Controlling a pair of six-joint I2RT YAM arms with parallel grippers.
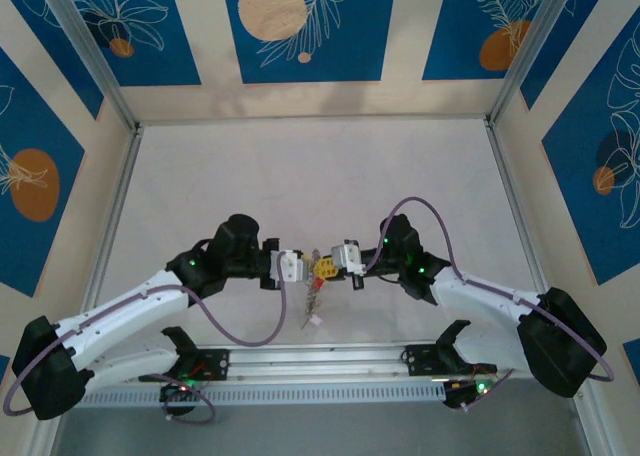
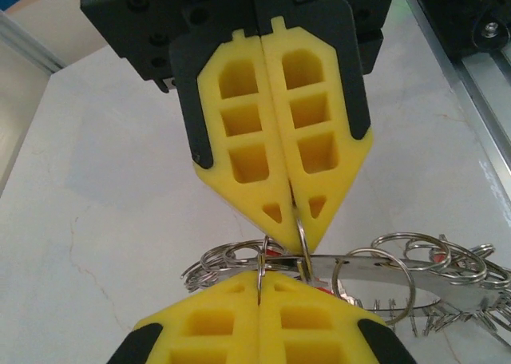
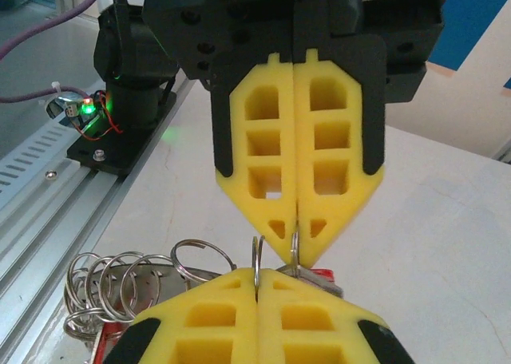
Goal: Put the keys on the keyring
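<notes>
**Q:** Tools first. State?

**A:** My left tool (image 2: 259, 282): yellow fingers pressed together, pinching a thin wire loop (image 2: 261, 262) that stands up out of the seam. My right tool (image 2: 295, 230): also closed, nipping a second loop (image 2: 303, 235) just beside the first. The two tools are nose to nose, just apart.

**Q:** Where on the desk?

**A:** Middle of the desk's (image 1: 300, 166) width, nearer the near edge than the far one.

**Q:** The keyring?

**A:** The keyring (image 2: 455, 292) is just beside the tool tips. It is silvery, seen almost edge-on and crowded with small split rings (image 2: 415, 248). From above, the bunch trails from the tips toward the near edge. It is hanging from my tools, not resting on the desk.

**Q:** Keys?

**A:** A red key (image 3: 321, 278) just beyond my right tool's fingertips, under the left tool's tip, in among the loops. A pinkish key (image 1: 315, 320) at the near-edge end of the bunch. The others are too small to sort.
</notes>
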